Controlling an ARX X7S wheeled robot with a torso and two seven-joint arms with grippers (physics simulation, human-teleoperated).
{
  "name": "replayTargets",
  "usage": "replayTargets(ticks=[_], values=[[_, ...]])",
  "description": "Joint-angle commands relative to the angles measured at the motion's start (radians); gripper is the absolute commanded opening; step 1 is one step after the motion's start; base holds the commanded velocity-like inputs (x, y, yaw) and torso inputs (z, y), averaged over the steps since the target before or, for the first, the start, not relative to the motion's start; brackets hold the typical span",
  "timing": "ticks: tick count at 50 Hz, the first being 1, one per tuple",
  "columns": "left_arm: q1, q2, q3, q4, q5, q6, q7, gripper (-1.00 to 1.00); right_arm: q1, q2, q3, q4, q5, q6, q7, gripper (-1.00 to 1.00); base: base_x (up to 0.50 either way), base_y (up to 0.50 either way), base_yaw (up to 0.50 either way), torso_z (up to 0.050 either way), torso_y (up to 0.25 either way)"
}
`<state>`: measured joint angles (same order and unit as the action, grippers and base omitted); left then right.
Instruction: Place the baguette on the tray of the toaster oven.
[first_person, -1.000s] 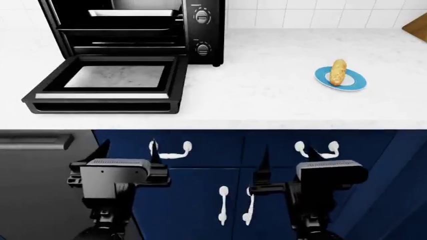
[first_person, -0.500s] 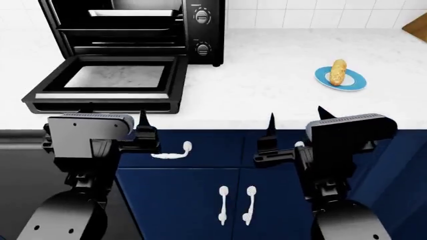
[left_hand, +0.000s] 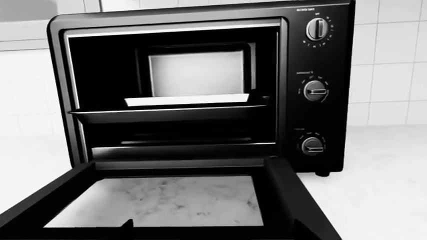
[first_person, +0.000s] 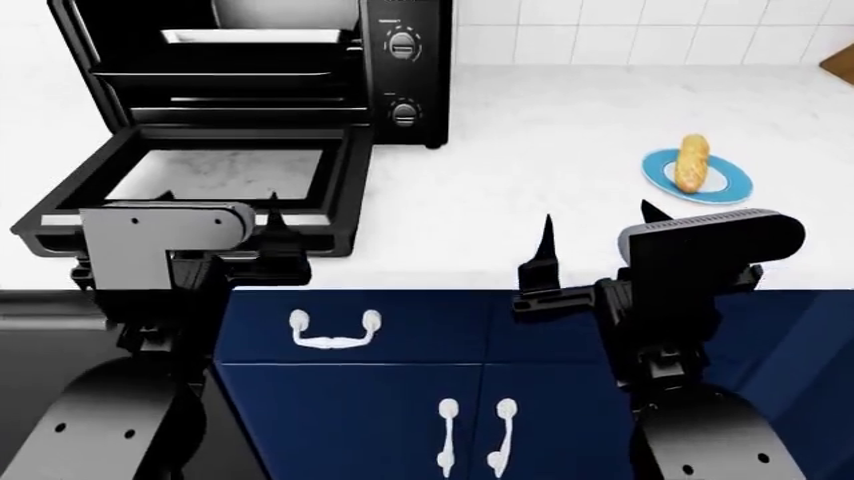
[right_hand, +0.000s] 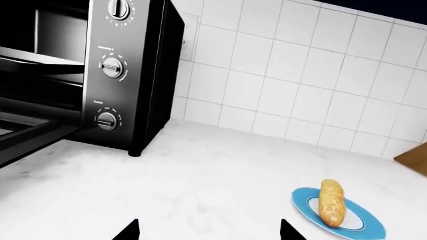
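The baguette lies on a round blue plate at the counter's right; it also shows in the right wrist view. The black toaster oven stands at the back left with its glass door dropped open. The silver tray sits on a rack inside the cavity, and shows in the left wrist view. My left gripper is open and empty at the door's front edge. My right gripper is open and empty at the counter's front edge, nearer than the plate.
Blue cabinet doors with white handles run below the white counter. A wooden board leans at the far right corner. A white tiled wall backs the counter.
Both arms have risen from in front of the cabinets to counter height, grippers still open. The head view has shifted slightly, so the oven and plate sit lower in it.
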<state>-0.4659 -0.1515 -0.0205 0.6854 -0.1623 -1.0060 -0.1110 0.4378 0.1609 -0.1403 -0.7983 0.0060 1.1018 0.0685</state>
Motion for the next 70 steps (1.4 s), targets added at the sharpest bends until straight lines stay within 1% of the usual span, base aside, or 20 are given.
replayTargets(ticks=[1, 28, 46, 70], values=[[-0.011, 0.019, -0.035, -0.007, -0.007, -0.022, 0.025, 1.0, 0.009, -0.015, 0.021, -0.001, -0.013, 0.005, -0.018, 1.0, 0.17, 0.02, 0.0, 0.0, 0.0], [-0.008, 0.007, -0.019, -0.012, -0.019, -0.014, -0.001, 1.0, 0.009, -0.011, 0.041, -0.024, 0.01, 0.015, -0.008, 1.0, 0.17, 0.1, 0.0, 0.0, 0.0], [-0.012, 0.002, -0.019, -0.017, -0.034, -0.019, -0.013, 1.0, 0.006, -0.013, 0.061, -0.023, 0.033, -0.002, -0.006, 1.0, 0.19, -0.04, 0.0, 0.0, 0.0], [-0.004, -0.003, -0.023, -0.029, -0.051, -0.01, -0.03, 1.0, 0.015, 0.006, 0.036, -0.016, 0.037, 0.011, 0.012, 1.0, 0.25, -0.05, 0.0, 0.0, 0.001]])
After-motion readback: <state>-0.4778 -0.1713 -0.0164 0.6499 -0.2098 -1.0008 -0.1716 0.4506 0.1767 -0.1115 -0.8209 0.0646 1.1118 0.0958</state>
